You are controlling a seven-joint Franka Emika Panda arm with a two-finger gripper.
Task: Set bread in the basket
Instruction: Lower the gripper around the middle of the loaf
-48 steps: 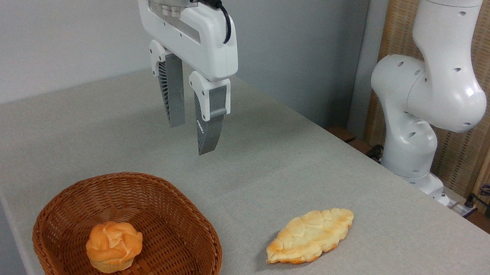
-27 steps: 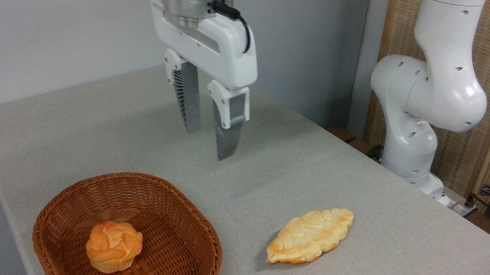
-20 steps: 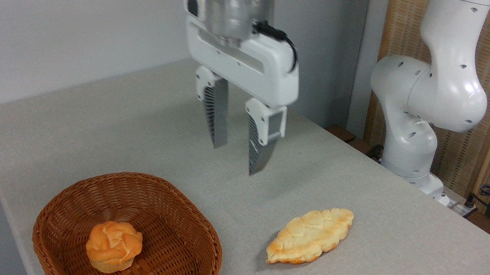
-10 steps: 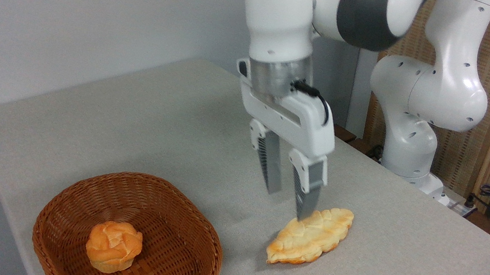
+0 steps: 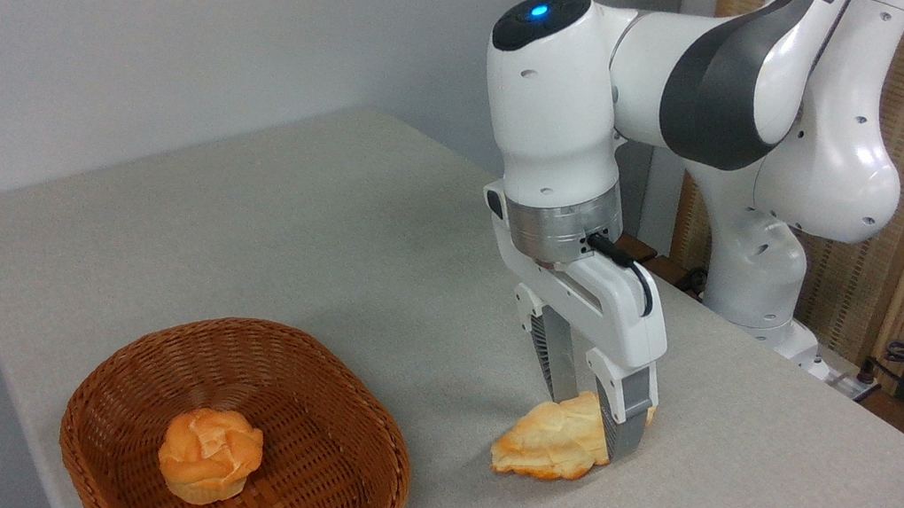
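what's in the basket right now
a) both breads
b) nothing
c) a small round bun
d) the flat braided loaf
c: only the bun sits in the basket; the loaf lies on the table to the right, between the fingers of the pincer.

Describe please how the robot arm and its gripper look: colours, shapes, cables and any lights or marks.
The arm is glossy white with rounded, bulging joints, one dark grey curved section and small round holes in the shell. A blue light glows on a black cap at the top of the wrist. Below comes a silver metal ring, where a black cable plugs in. The gripper has a white boxy body and two grey fingers, ribbed on the inner side.
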